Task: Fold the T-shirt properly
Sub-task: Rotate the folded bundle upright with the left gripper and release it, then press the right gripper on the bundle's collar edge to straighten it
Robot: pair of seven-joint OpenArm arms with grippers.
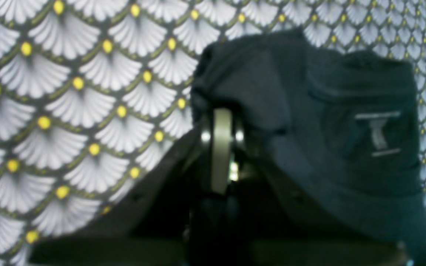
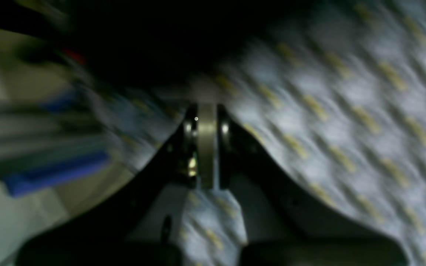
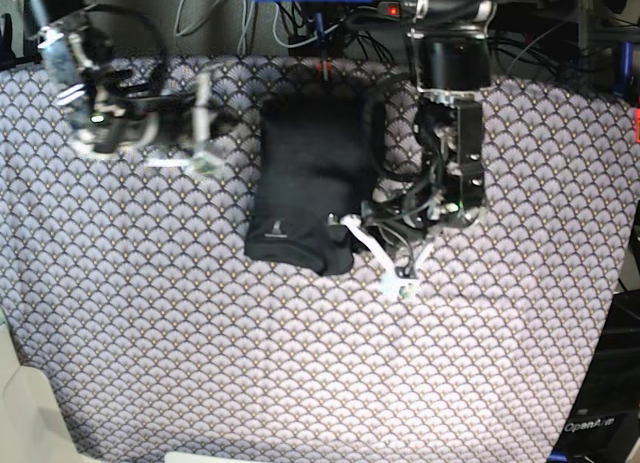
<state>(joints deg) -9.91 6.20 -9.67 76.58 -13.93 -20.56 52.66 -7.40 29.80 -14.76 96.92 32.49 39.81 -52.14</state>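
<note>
Step in hand: most likely the last tidy-up of the fold. Hard to call it anything else with the T-shirt (image 3: 305, 173) lying as a neat dark block on the far middle of the desk (image 3: 300, 373), sleeves tucked out of sight and a small light mark (image 3: 272, 226) showing on the near corner toward the right arm's side.

Looks close to done. Seems to need just a gentle pat or a small tug at the near edge by the left arm, where the cloth bulges a little. Calls for a slow, low move there, so as not to pull the layers apart. Might also be time to let go and lift away.

Left arm: reaches in from its own side and bends down, with the left tool (image 3: 385, 263) touching or just beside the near corner of the shirt. Seen from the left wrist, looks clenched, pads pressed together, right at the edge of the dark cloth. Cannot tell if a bit of cloth is caught between them; too blurry.

Right arm: held well apart from the shirt, out over bare desk on the other side, raised and pointing toward the middle. Right tool (image 3: 205, 158) looks clenched too, with nothing in it. Very smeared in the right wrist view, so probably moving fast.
</note>
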